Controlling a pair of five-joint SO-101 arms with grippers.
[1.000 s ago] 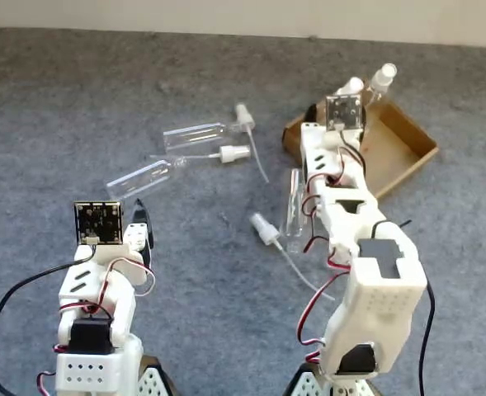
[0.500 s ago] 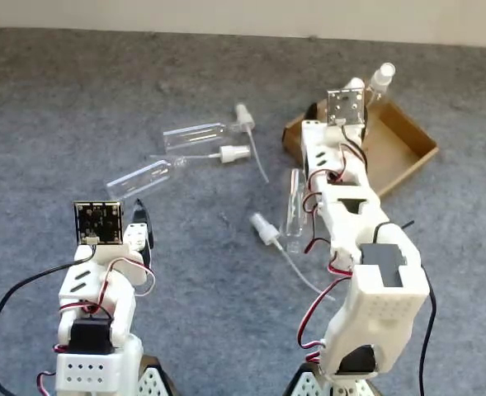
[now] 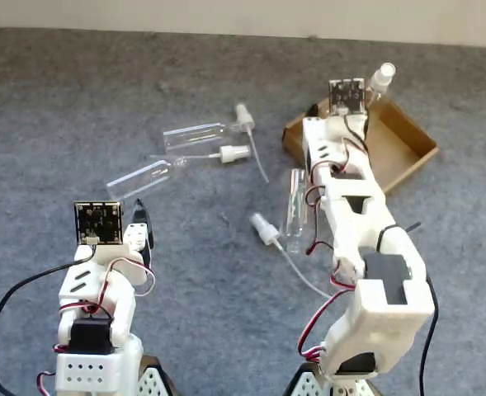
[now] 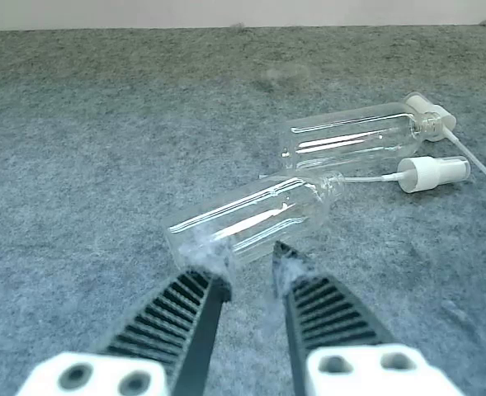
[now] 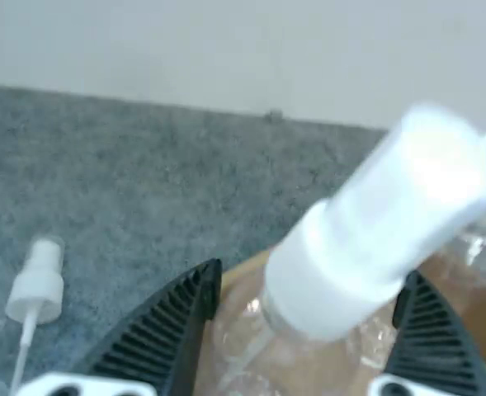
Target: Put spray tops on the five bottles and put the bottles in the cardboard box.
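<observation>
My right gripper [image 5: 309, 276] is open around a clear bottle with a white spray top [image 5: 375, 239], tilted in the cardboard box [image 3: 408, 153]. Another capped bottle [image 3: 381, 78] leans at the box's far corner. On the carpet lie three uncapped bottles and three loose spray tops. My left gripper [image 4: 249, 268] hovers narrowly open just short of the nearest uncapped bottle [image 4: 251, 216], holding nothing.
Grey carpet covers the table. The right arm [image 3: 346, 194] stretches along the uncapped bottle beside it, up to the box. A long dip tube [image 3: 304, 276] trails from the near spray top toward the right arm's base.
The right arm has pushed farther over the box, and its wrist camera now covers the tilted bottle's cap in the high view. The left arm has not moved.
</observation>
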